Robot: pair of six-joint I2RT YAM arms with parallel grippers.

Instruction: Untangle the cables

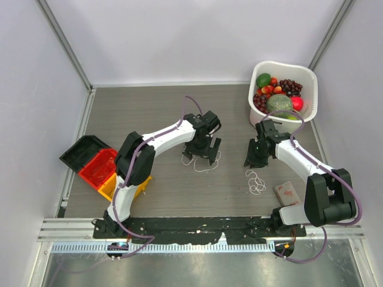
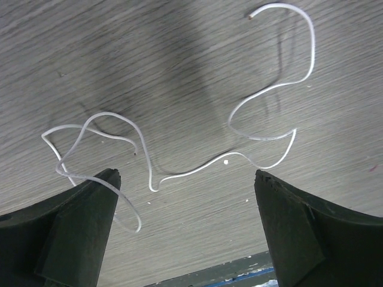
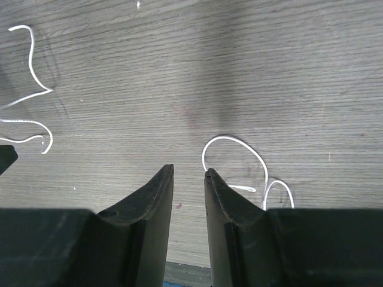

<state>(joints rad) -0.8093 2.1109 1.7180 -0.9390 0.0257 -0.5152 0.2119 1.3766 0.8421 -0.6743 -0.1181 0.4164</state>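
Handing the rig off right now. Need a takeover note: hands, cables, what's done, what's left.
Left hand: wide open, empty.
Right hand: almost shut, nothing between the fingers.
Cables: only white wire is in view. A loose strand sprawls on the table ahead of the left hand. A small coil lies beside the right hand, apart from the strand.
Done: the two bunches lie separate.
Left: the coil loops over itself, and the strand crosses itself near the left hand's left finger. Both probably need spreading out.
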